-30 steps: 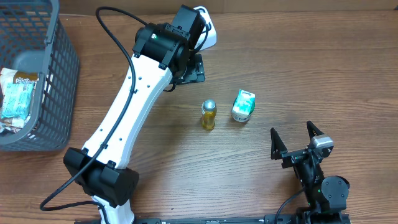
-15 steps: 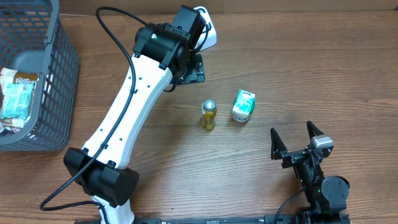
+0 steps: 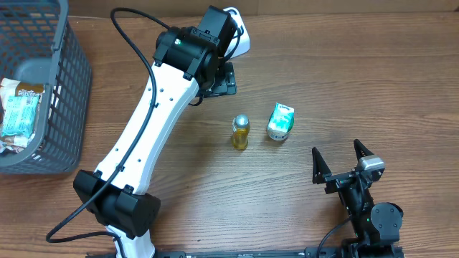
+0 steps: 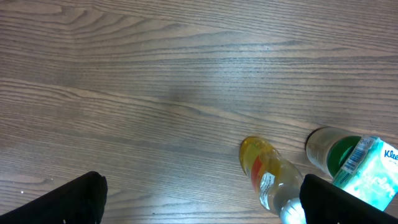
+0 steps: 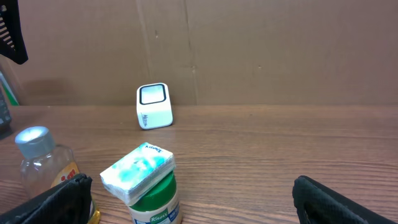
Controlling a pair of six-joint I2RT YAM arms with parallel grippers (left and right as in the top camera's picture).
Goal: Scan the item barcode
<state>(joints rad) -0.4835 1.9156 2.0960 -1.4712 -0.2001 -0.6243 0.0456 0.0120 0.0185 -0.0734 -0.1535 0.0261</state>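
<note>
Looking at this setup right now: the left arm is reaching way out across the tabletop, and its claw is hanging above bare wood with the jaws spread as wide as they go, gripping nothing at all. It's sitting just beside the little white scanner, which is standing upright near the far edge by the cardboard backdrop; from above, the arm is covering part of it.

The things to scan are sitting out in the middle of the tabletop, between the two claws. There's a small clear bottle with yellow liquid and a silver cap, standing upright. Just beside it, not touching, a green-lidded jar is standing with a teal tissue pack lying tilted on its lid. In the left wrist view a barcode is showing on the end of that pack.

The right claw is parked down at the near edge, also fully open and empty, well apart from the items and pointing toward them.

Over on the left a grey wire basket is holding a few wrapped packets.
</note>
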